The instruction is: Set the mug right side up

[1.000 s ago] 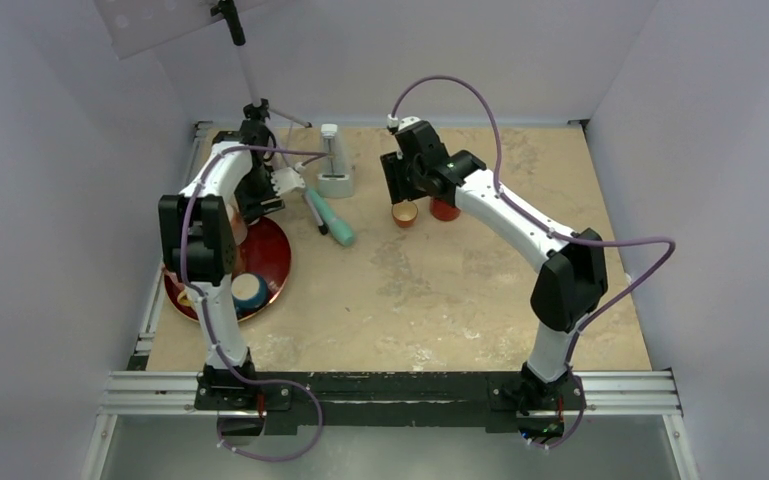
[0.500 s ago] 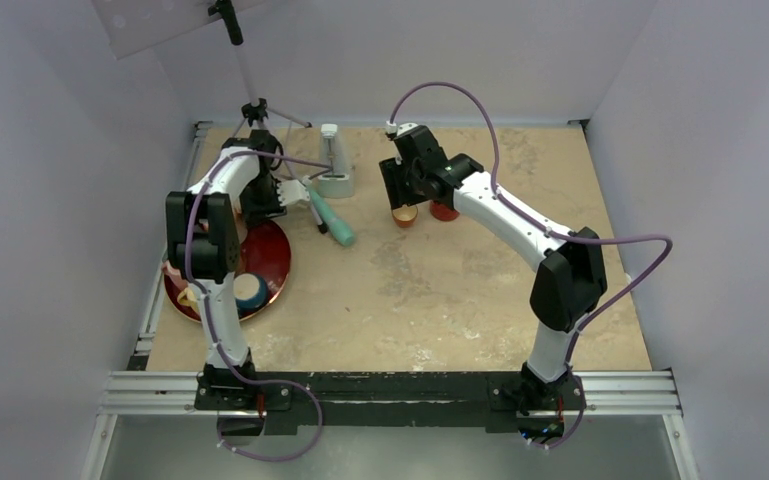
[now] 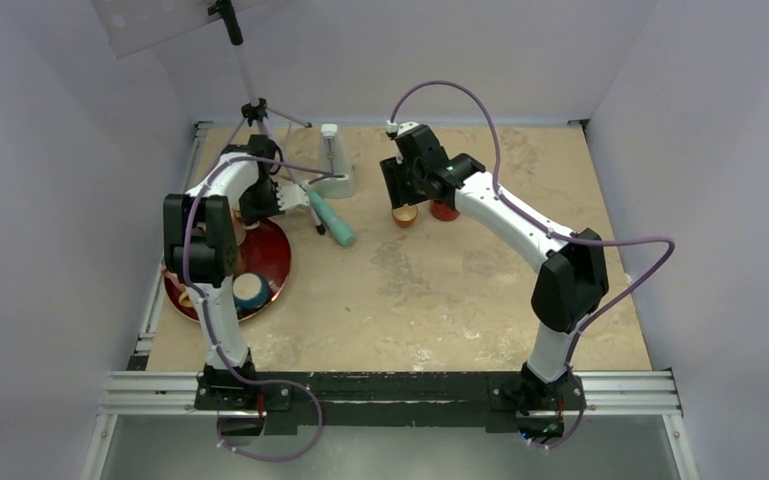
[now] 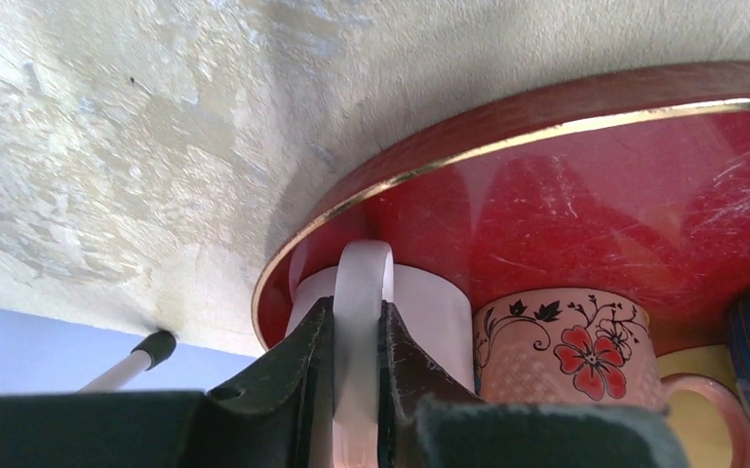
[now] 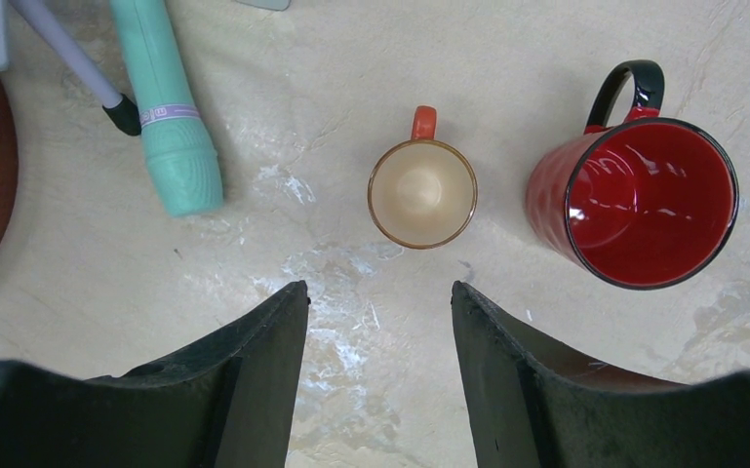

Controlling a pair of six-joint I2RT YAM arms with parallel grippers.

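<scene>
A white mug stands on the red plate, and I cannot tell which way up it is. My left gripper is shut on its white handle, one finger on each side. In the top view the left arm hangs over the plate's far edge and hides the white mug. My right gripper is open above bare table, just short of a small orange cup and a red mug, both mouth up.
A pink floral mug touches the white mug, with a blue mug nearer on the red plate. A teal cylinder, a tripod leg and a white stand lie between the arms.
My left gripper has come down a little and shut on the white mug's handle. The right arm has hardly moved.
</scene>
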